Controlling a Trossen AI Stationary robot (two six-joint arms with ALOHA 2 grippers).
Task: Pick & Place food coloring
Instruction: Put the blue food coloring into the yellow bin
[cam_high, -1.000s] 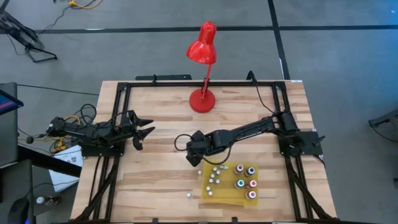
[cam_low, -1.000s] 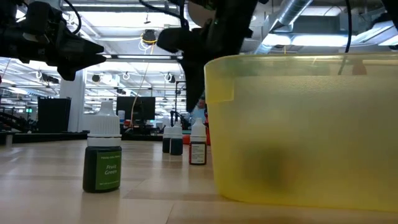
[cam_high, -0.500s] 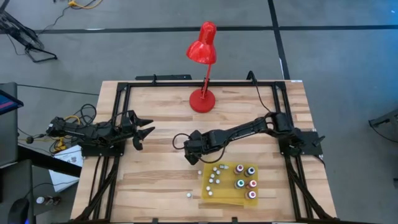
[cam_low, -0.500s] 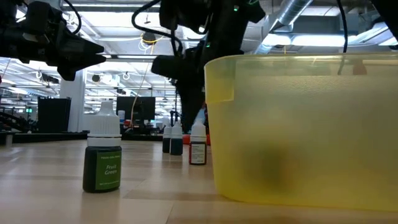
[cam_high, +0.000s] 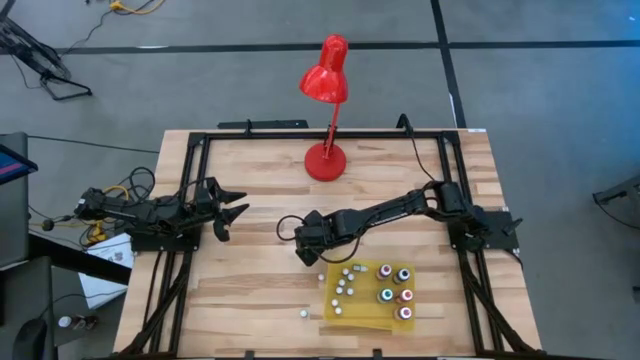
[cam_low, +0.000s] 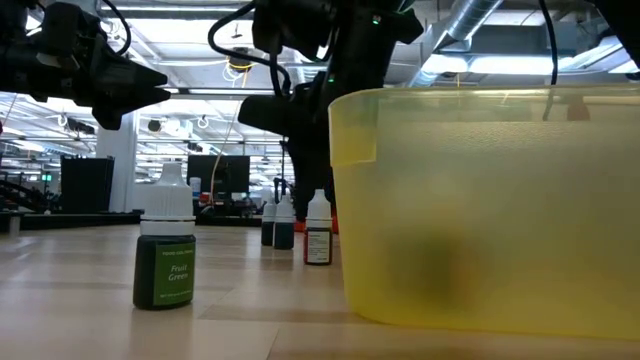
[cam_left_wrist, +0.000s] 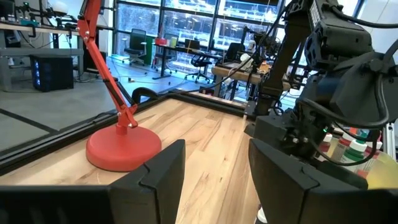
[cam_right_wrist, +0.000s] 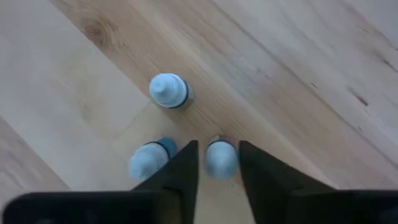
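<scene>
Food coloring bottle (cam_right_wrist: 220, 158) sits between the right gripper's (cam_right_wrist: 217, 167) narrowed fingers, grip uncertain; two more bottles stand just beside; left gripper (cam_high: 232, 211) open, empty

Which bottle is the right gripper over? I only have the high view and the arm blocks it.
Observer: In the right wrist view, the right gripper is straight above one pale bottle cap; I can't confirm a grip.
Operator: Neighbours close?
Observer: Yes, a second bottle stands right beside it and a third bottle just beyond.
Operator: What's the lone white dot near the tub?
Observer: In the low view, it's an upright green bottle labelled Fruit Green, clear of the yellow tub.
</scene>
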